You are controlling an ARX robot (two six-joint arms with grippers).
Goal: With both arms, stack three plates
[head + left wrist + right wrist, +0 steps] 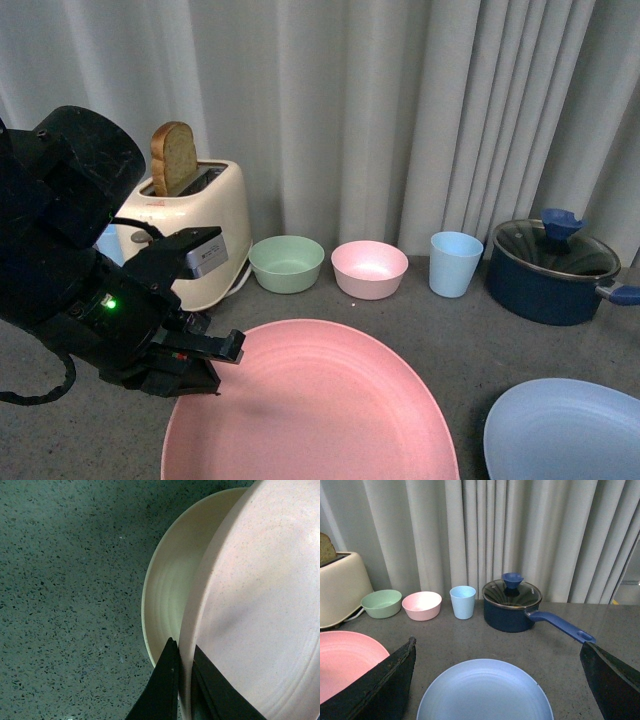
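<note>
Grey speckled tabletop (65, 580), pale curtain (400, 120) behind; left fingers (162, 690) pinch pink plate (320, 410) at nine o'clock; right fingers (380, 690) spread wide.

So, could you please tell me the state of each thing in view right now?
pink plate: clamped at its rim by the left gripper, over the beige plate
left gripper: shut on pink plate
beige plate: beneath the pink plate, not gripped
light blue plate: lying flat, untouched
right gripper: open, empty
pot: lid on
toaster: bread slice sticking up
cup: upright
green bowl: upright, empty
pink bowl: upright, empty
</note>
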